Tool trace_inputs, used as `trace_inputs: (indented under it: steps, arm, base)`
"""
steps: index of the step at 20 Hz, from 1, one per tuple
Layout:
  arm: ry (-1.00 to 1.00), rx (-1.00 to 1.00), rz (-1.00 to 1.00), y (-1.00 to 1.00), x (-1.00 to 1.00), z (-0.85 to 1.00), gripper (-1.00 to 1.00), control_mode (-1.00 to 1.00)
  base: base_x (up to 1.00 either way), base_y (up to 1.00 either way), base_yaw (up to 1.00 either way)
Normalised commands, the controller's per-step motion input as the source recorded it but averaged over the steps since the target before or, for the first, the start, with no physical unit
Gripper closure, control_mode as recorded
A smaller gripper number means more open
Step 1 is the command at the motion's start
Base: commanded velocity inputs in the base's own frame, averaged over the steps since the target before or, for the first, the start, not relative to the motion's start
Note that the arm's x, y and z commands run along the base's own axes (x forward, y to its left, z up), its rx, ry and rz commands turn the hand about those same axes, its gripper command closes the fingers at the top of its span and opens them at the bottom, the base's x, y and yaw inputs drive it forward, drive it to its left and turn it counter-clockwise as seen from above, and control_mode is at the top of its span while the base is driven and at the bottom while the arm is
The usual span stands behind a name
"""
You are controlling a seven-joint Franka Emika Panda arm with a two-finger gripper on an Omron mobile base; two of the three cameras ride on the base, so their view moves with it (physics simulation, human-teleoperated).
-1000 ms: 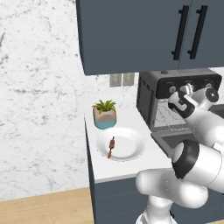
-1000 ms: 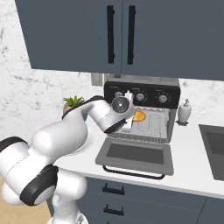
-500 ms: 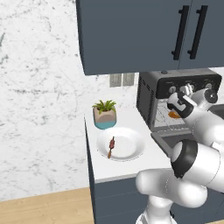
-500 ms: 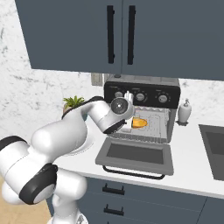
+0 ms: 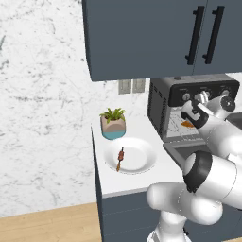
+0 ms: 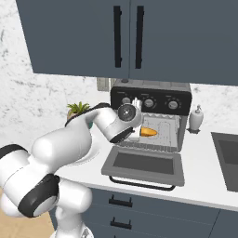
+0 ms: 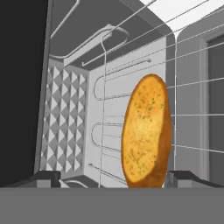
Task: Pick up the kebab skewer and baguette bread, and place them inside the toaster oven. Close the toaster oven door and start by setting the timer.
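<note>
A: Start at the tool [image 7: 112, 179]. What is it doing?

B: Its two tips stand wide apart in the hand view, one either side of the baguette bread [image 7: 146, 131], and I see neither pressing the crust. I read that as open, with nothing gripped.

A: And the loaf itself?

B: It lies on the wire rack [image 6: 160, 135] inside the toaster oven [image 6: 151, 114]. From the right base view it shows as an orange shape [image 6: 148, 132] just beyond the wrist, inside the cavity.

A: So the bread is done?

B: It looks so. The arm only has to back out.

A: What about the kebab skewer?

B: The kebab skewer [image 5: 120, 159] lies on the white plate [image 5: 142, 163] on the worktop [image 5: 142, 182], beside a potted plant [image 5: 113, 124], well apart from the oven. It is not yet picked up.

A: The door?

B: The toaster oven door [image 6: 144, 166] hangs down flat, fully open. The knobs [image 6: 148, 103] show no sign I can read.

A: Remaining, then?

B: Skewer in, door shut, timer set. Roughly a third is done, I'd judge.
</note>
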Motion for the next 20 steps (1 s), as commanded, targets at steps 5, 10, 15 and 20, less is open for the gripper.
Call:
trace_inputs:
  steps: [5, 10, 15, 20]
  arm:
    - [0.05, 0.0, 0.01, -0.09, -0.91, 0.03, -1.0, -1.0]
    - [0.12, 0.0, 0.22, 0.31, -0.8, 0.0, -1.0, -1.0]
    - [0.27, 0.0, 0.39, 1.0, 0.06, 0.0, -1.0, -1.0]
    - [0.39, -0.01, 0.44, 1.0, 0.11, 0.0, -1.0, -1.0]
  base:
    - [0.0, 0.0, 0.0]
    - [0.0, 0.0, 0.0]
    - [0.0, 0.0, 0.0]
    - [0.0, 0.0, 0.0]
